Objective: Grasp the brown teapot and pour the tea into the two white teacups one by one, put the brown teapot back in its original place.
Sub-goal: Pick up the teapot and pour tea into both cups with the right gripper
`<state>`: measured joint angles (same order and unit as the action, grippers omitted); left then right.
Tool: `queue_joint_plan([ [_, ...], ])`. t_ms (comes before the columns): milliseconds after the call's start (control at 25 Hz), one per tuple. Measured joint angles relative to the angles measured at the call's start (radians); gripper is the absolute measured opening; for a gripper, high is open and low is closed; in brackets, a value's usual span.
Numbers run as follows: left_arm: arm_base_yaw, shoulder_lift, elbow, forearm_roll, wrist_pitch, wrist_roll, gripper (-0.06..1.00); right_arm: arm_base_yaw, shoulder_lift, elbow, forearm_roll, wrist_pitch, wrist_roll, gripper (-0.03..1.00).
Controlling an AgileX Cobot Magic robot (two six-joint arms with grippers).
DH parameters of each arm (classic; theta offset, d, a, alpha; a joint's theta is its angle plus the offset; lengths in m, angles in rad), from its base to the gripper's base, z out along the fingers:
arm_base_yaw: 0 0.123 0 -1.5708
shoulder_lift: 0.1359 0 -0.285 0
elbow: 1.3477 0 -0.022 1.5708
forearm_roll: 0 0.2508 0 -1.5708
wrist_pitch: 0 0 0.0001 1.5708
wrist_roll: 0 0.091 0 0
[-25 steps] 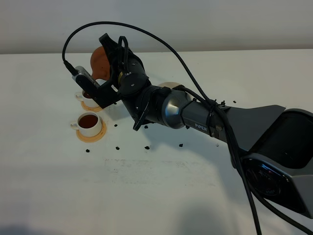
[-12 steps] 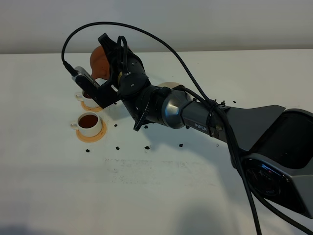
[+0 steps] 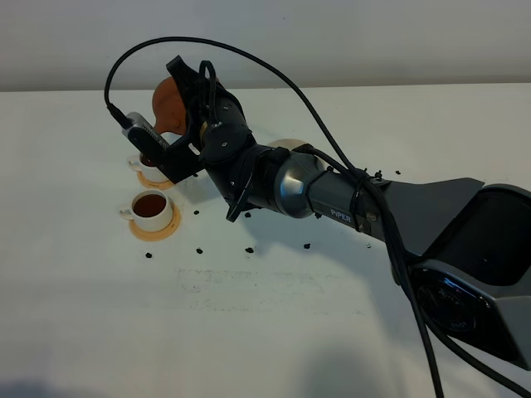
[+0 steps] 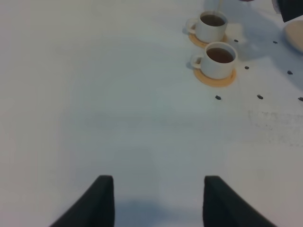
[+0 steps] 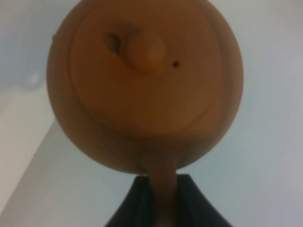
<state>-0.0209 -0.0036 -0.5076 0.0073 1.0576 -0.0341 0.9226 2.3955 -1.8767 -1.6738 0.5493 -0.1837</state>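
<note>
The right arm reaches far across the white table to the left side and bends up at the wrist. The right gripper is clamped on the handle of the brown teapot and holds it up in the air, tipped over, above the far teacup. In the right wrist view the teapot's round lid and little knob fill the picture, and the dark fingers pinch the handle from both sides. A thin stream of tea runs down into the far teacup. The near teacup sits just beside it and is full of dark tea. Each cup stands on a small orange coaster. The big pale coaster lies to the right of the cups, partly hidden by the arm. Small dark specks dot the table near the cups. The left gripper hangs over bare table, well apart from the cups, with its fingers spread wide and holding nothing.
</note>
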Motion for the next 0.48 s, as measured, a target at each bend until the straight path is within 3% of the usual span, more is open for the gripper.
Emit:
queue_joint_plan([
  [240, 0.0, 0.0, 0.0, 0.0, 0.0, 0.0, 0.45, 0.0, 0.0, 0.0, 0.073, 0.0, 0.033, 0.09],
  [480, 0.0, 0.0, 0.0, 0.0, 0.0, 0.0, 0.45, 0.0, 0.0, 0.0, 0.248, -0.004, 0.089, 0.09],
])
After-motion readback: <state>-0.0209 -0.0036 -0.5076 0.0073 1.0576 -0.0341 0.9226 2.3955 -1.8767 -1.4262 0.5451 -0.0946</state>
